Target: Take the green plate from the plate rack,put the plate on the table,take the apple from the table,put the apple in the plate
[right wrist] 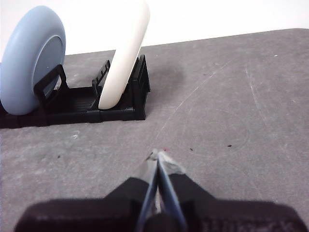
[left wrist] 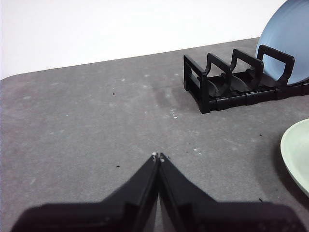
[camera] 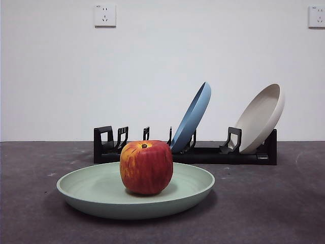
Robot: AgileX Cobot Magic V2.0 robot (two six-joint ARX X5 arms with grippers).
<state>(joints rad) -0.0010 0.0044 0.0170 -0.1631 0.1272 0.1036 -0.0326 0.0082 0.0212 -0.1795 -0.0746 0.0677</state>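
Left gripper point(left wrist: 158, 156) jaws closed tip to tip, empty, held low, right gripper point(right wrist: 158, 153) jaws pressed together, empty, 2 arms idle

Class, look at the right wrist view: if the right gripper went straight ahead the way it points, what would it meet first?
Probably the beige plate standing in the black rack. The right gripper is shut, with bare table between; depth is uncertain.

- Three plates: one green plate point(camera: 101, 190), one blue plate point(camera: 193, 117), one beige plate point(camera: 261, 118).
- One apple point(camera: 146, 166).
- One plate rack point(camera: 203, 152).
- Two wall sockets point(camera: 105, 15).
- Two grippers: left gripper point(left wrist: 158, 156), right gripper point(right wrist: 158, 152).
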